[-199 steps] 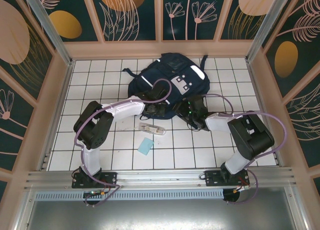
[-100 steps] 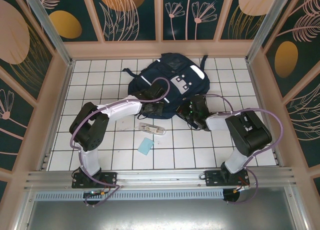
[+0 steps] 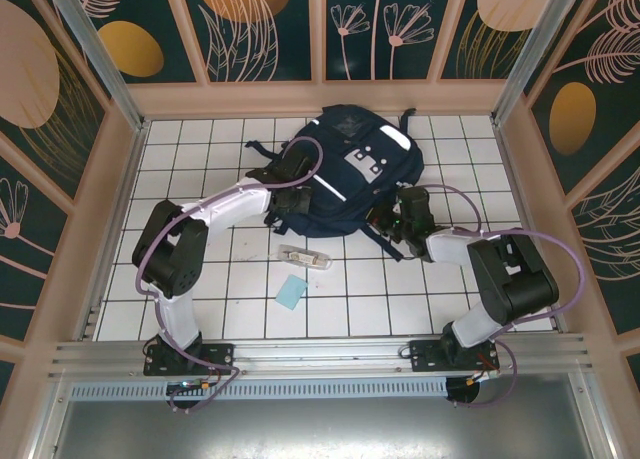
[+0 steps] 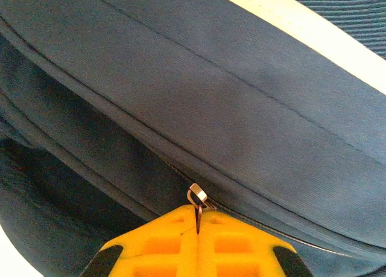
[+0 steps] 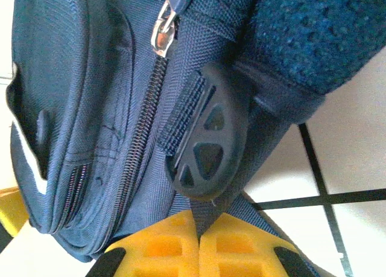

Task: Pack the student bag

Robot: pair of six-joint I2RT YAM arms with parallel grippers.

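From my station I see the white tiled surface [image 3: 200, 139] ruled in a dark grid. The bag [image 3: 370, 179] lies at its far middle, flat and bulky, in navy woven fabric with white stripes and grey patches.

The left arm reaches across to the bag's left side, and the left pincer [image 4: 198, 216] is pressed against the cloth there. In the left wrist view its yellow fingers [image 4: 151, 247] are fully together, clamped on the dark tab of a pull [image 4: 197, 196] that has a small silver loop. The pull sits on a seam under a broad band of smooth navy fabric, with a white stripe [image 4: 313, 29] beyond.

The right pincer [image 5: 198, 226] is at the bag's near right corner. Its yellow fingers [image 5: 241, 247] are closed on a navy webbing strap [image 5: 208, 41]. That strap runs through a rounded black plastic buckle [image 5: 208, 135] with triangular cut-outs. Beside it is a coil zip [image 5: 142, 138] and coarse padded mesh [image 5: 313, 29].

Nearer the arms' bases, apart from the bag, a long clear case [image 3: 303, 257] lies flat with something pale inside; I cannot tell what. Just beside it lies a small flat light-blue square [image 3: 292, 292].
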